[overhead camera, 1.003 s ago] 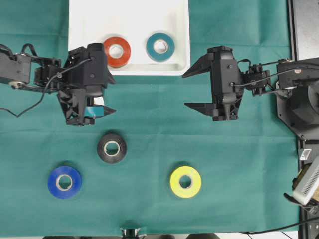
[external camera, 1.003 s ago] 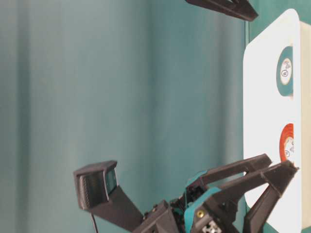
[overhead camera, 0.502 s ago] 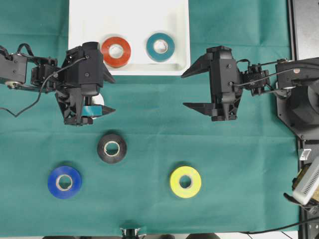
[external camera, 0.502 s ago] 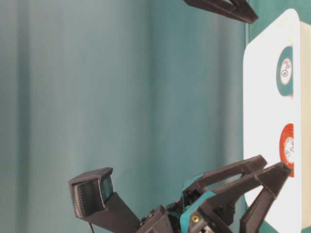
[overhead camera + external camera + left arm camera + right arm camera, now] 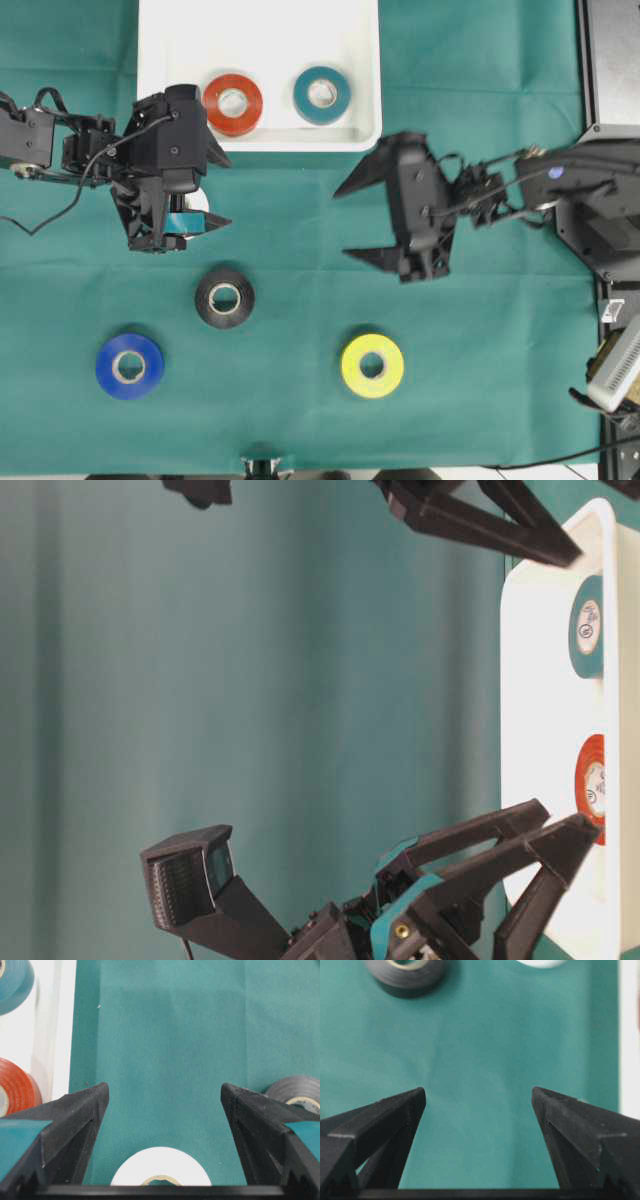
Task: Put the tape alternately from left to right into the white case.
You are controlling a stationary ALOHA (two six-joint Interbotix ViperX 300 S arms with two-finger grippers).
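Inside the shallow white plastic case [image 5: 160, 60] lie the red-orange tape ring [image 5: 232, 103] and teal tape ring [image 5: 322, 94]; both the left gripper [image 5: 213, 189], above the white tape ring [image 5: 161, 1173], and the right gripper [image 5: 350, 221] gape empty.

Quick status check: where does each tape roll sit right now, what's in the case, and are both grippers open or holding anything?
White case: holds two rolls.
Red-orange roll: flat in case.
Teal roll: flat in case.
White roll: on cloth, between left gripper's jaws, not gripped.
Black roll: on cloth.
Blue roll: on cloth.
Yellow roll: on cloth.
Left gripper: open.
Right gripper: open, empty.
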